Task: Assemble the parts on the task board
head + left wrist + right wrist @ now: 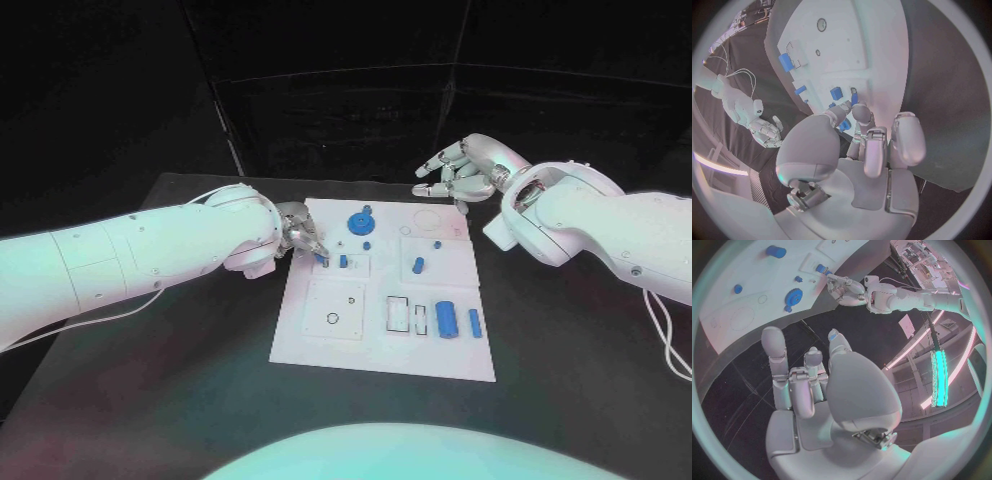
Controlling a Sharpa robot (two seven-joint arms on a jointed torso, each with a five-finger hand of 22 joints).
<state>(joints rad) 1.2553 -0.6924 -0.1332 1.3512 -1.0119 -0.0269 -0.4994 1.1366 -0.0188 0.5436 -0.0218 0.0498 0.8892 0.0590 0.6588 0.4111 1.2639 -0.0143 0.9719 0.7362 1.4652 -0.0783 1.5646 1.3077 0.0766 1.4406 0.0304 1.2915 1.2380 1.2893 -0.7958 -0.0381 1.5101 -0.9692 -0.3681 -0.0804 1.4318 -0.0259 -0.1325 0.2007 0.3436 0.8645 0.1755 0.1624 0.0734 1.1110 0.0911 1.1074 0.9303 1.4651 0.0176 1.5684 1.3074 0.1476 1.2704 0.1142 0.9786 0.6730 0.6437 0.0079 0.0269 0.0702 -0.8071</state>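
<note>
Two white arms bracket the white task board (325,340) on the black table (144,400). From the left, the left hand (299,236) reaches over the board's far-left edge, fingertips bunched down at a small blue part (319,258); the left wrist view shows its fingers (862,114) closing round a short blue peg (854,95), apparently pinching it, though whether the peg is lifted or already seated cannot be told. Just beside it lies a small blue block (343,261), and farther up the board a blue gear (362,220) stands on its post. Toward the middle a short blue cylinder (420,266) rests near a rectangular recess, and lower right a larger blue cylinder (447,319) and a slim blue bar (473,322) lie side by side next to two empty rectangular slots. At the far right, the right hand (459,168) hovers off the board's far corner, fingers spread and loosely curled, holding nothing.

The step in hand looks like placing the small peg at the board's left side; the next move probably calls for aligning it upright over its hole and pressing straight down. The hole itself is hidden beneath the left hand's fingers, and the faint round outlines on the board's upper right are too pale to read.
</note>
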